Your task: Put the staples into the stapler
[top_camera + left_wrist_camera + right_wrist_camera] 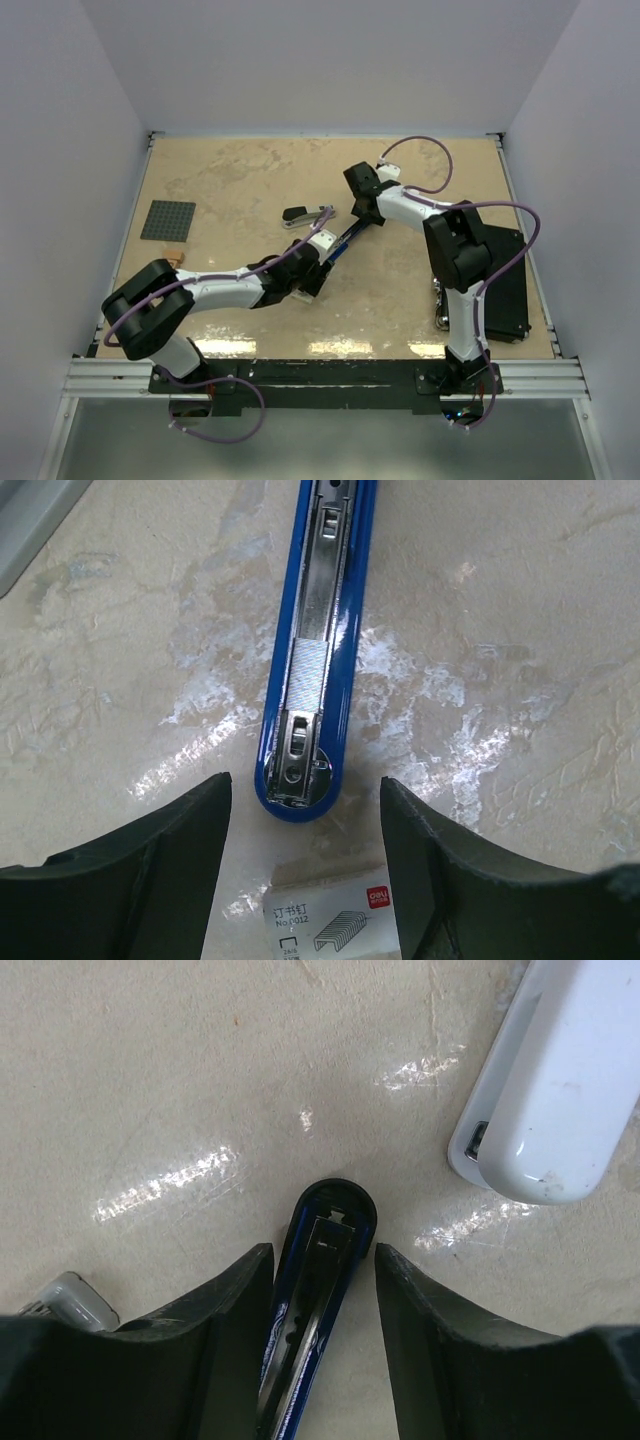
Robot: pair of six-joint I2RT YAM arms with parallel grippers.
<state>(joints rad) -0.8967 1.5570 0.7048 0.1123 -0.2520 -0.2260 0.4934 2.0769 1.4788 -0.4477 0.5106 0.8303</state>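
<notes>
The blue stapler (341, 243) lies folded out flat at mid-table. In the left wrist view its metal channel (318, 600) faces up with a strip of staples (309, 676) sitting in it. The staples box (330, 920), whitish with a red mark, lies on the table just short of the stapler's rounded end. My left gripper (305, 790) stands open around the stapler's rounded end, with a gap on each side. My right gripper (322, 1250) is open and straddles the stapler's other arm (322, 1260); its left finger is close against the arm's side and its right finger stands clear of it.
A second stapler (305, 215), white in the right wrist view (560, 1080), lies just beyond the blue one. A small pale grey piece (70, 1302) sits left of my right fingers. A grey studded plate (168, 220) is at the left and a black block (505, 285) at the right edge.
</notes>
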